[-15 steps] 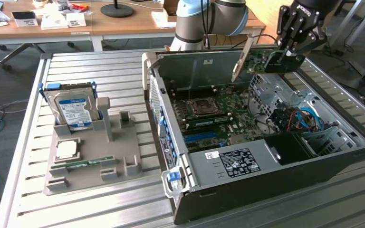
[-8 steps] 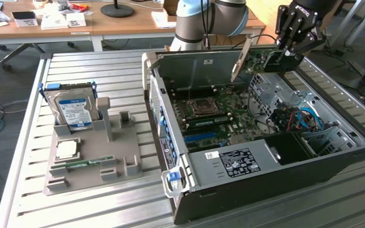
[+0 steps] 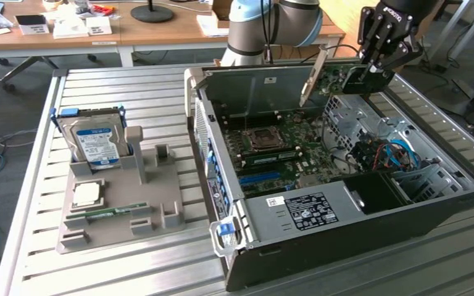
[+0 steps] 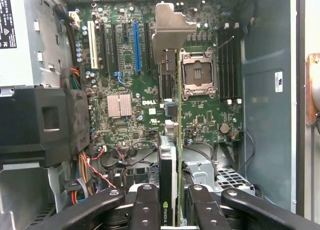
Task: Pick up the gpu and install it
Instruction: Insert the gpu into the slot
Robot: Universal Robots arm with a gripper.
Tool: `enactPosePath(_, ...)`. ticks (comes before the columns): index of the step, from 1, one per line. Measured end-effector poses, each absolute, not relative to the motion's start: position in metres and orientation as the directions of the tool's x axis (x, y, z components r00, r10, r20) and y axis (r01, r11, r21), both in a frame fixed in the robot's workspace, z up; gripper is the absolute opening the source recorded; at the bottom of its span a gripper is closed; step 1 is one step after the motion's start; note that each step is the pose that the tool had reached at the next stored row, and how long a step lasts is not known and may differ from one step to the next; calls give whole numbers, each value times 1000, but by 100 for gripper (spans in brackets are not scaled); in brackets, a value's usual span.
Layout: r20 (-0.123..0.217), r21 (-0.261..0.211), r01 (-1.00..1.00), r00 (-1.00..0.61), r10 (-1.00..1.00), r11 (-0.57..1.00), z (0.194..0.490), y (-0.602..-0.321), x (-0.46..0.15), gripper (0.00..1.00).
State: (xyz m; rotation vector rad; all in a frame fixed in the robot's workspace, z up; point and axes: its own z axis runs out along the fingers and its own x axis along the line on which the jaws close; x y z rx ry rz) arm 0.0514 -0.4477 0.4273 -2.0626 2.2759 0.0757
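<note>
Above the far side of the open computer case (image 3: 459, 197), toward the exterior view's right, the gripper (image 3: 370, 75) holds the gpu (image 3: 333, 77) up in the air. Its fingers (image 4: 145, 207) are squeezed on one end of the card, one on each flat side. The card is not touching the motherboard (image 3: 299, 139) yet.

A few things could go wrong. The card is held only by one end, so it could tip or slip in the fingers if it bumps something. If it comes down crooked, its edge will miss the slot, maybe the blue slot (image 4: 136, 48), and scrape the green board. That could hurt the small parts. The silver bracket (image 3: 313, 75) could catch on the metal wall of the case. The red and black wires (image 4: 102, 167) lie near the gripper, and the fingers could snag them. The bare chip socket (image 4: 198, 73) sits just beside the card's line, and a bump there would be bad.

The gpu stands on its thin edge. Its long side runs away from the gripper, out to the exterior view's left. The bracket end is the end farthest from the fingers. In the exterior view the bracket leans, with its top toward the right.
</note>
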Motion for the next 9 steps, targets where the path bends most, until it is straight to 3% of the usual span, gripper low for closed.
enactPosePath(9,-84,-10,-995,-97,-992,99,427,-448,45,27)
